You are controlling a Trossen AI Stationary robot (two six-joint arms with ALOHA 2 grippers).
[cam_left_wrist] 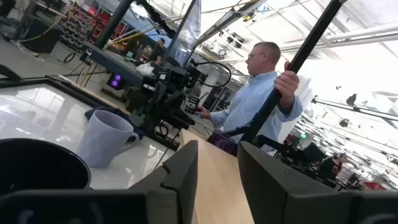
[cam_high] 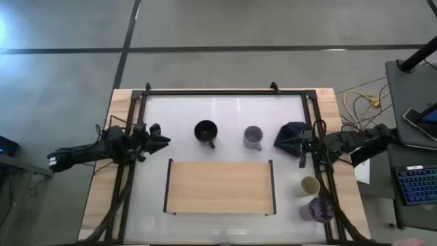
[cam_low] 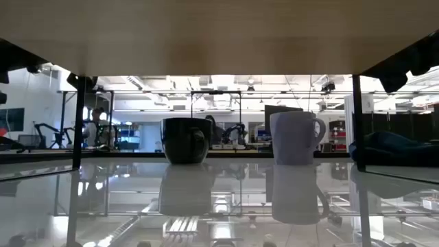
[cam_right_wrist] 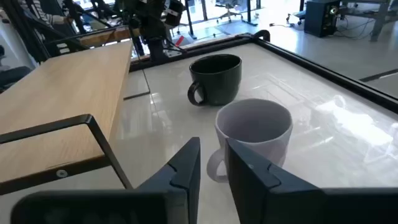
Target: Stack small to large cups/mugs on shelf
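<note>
A black mug [cam_high: 205,131] [cam_low: 185,139] [cam_right_wrist: 216,78] and a grey-lavender mug [cam_high: 252,137] [cam_low: 295,137] [cam_right_wrist: 254,134] [cam_left_wrist: 106,137] stand upright on the white tabletop, beyond the shelf's far edge. The light-wood shelf [cam_high: 218,186] [cam_right_wrist: 56,93] carries nothing. A pale cream cup [cam_high: 311,186] and a translucent purple cup [cam_high: 317,209] stand at the table's right near side. My left gripper [cam_high: 162,135] [cam_left_wrist: 217,146] is slightly open, left of the black mug. My right gripper [cam_high: 302,147] [cam_right_wrist: 213,144] is slightly open, right of the grey mug.
A dark blue cloth [cam_high: 290,135] [cam_low: 394,147] lies under my right gripper. A black frame [cam_high: 225,91] rims the tabletop. The shelf's black brackets [cam_low: 357,123] stand at both short ends. A person [cam_left_wrist: 255,99] stands beyond the table's right side, holding a pole.
</note>
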